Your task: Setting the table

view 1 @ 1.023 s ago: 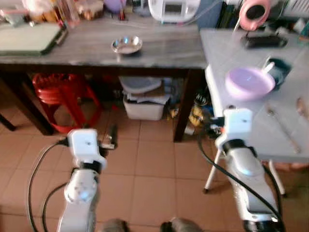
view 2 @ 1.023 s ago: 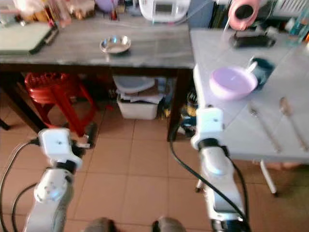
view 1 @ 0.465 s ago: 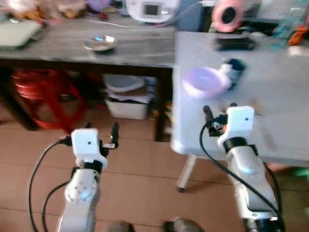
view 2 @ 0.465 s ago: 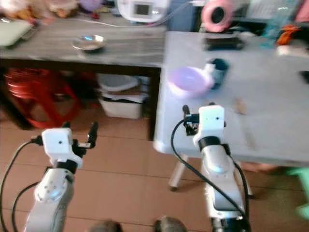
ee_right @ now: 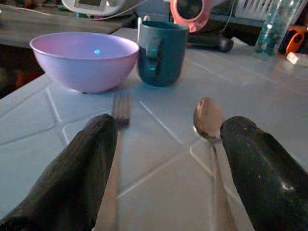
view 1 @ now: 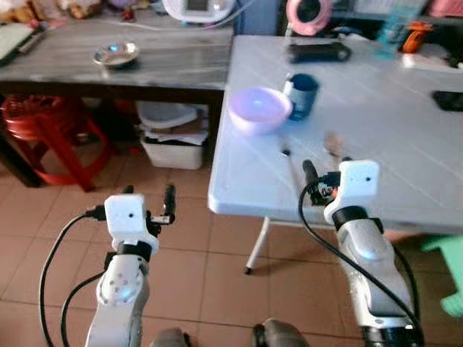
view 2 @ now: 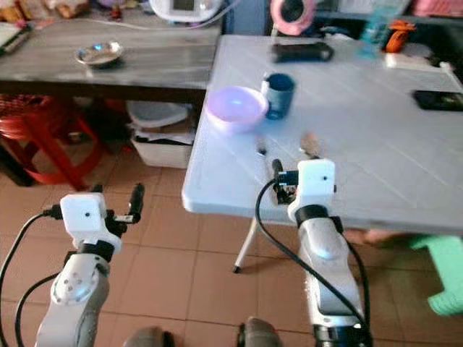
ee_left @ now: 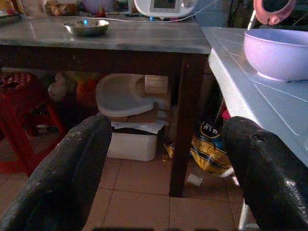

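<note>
Black-fingered right gripper [ee_right: 163, 163] being held low over near edge of white plastic table [view 2: 376, 144], jaws spread wide, nothing held. Metal fork [ee_right: 117, 134] and metal spoon [ee_right: 208, 122] lying just ahead. Beyond, lilac plastic bowl [ee_right: 84, 57] beside teal mug [ee_right: 161, 50]. Left gripper [ee_left: 163, 163] idling wide open. Approach being judged current step; next, cutlery to be grasped.

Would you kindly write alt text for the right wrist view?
The open right gripper hovers low over a white table, a fork and a spoon lying between its fingers. Beyond them stand a lilac bowl and a teal mug.
</note>
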`<state>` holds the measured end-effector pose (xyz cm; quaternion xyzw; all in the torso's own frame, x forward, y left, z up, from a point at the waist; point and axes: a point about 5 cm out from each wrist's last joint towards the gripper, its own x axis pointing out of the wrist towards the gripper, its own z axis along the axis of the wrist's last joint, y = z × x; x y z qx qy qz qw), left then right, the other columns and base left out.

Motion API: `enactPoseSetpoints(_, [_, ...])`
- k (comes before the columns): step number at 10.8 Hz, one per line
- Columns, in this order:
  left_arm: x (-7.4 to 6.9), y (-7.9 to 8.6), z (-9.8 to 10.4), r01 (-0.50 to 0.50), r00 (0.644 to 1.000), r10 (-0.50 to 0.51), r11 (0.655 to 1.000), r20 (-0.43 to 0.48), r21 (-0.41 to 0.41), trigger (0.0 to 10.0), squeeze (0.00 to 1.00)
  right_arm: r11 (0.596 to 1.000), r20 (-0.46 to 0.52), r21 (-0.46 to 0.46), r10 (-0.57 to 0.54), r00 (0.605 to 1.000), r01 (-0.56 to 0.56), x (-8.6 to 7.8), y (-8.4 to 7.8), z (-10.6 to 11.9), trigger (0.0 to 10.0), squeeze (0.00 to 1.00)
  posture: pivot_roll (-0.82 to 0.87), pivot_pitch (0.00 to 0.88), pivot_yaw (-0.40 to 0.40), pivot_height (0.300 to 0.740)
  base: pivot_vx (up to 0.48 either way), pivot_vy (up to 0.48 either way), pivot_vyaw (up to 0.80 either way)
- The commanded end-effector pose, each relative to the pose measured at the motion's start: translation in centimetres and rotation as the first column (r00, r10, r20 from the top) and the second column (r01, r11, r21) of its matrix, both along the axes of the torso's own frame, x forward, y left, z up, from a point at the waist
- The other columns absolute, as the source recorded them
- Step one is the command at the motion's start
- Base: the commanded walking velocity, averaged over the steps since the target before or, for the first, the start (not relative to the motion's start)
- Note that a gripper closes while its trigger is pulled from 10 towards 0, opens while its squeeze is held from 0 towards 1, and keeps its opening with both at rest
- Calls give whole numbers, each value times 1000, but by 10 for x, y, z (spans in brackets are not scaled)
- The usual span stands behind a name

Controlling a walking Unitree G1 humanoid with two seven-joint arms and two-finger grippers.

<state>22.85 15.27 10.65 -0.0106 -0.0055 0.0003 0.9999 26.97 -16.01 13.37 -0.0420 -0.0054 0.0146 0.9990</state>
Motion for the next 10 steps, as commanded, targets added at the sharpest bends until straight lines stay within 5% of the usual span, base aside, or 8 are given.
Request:
enactPoseSetpoints(1, [-1,5,1,-18,1000,18,1000,-1,3,10000,0,1000,0,8,8,1000,-8,-1,3,2,10000,0,-9,105,8,740,0,0,0])
enactPoseSetpoints(10, [0,2,1,-11,1000,11,1000,-3,-1,10000,0,1000,-14,10,-8,1000,8,1,-1,0,10000,0,-14,109,5,740,0,0,0])
